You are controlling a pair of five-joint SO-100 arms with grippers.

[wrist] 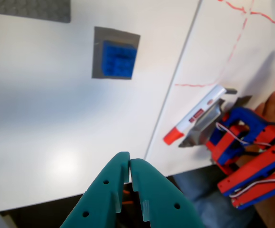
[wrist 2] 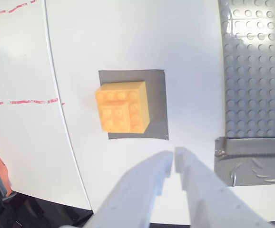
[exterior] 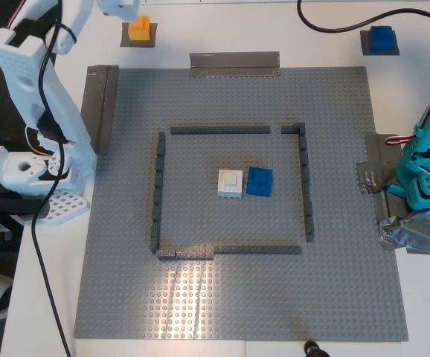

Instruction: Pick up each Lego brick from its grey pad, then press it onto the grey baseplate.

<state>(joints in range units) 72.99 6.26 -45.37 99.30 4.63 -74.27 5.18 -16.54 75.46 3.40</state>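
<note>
- Bricks first: we see the orange brick on its grey pad at the far edge of the table, toward the exterior view's left, just beyond the grey baseplate.
- We see 1 blue brick on the second grey pad at the far edge, toward the exterior view's right.
- Another blue brick sits on the baseplate inside the square outline of thin dark bricks, a narrow gap from a white brick on its left.
- Our first gripper is teal, its jaws pressed together on nothing, well short of the padded blue brick.
- Our second gripper is white, its tips nearly meeting with only a thin slit between them, empty, near the orange brick.
</note>
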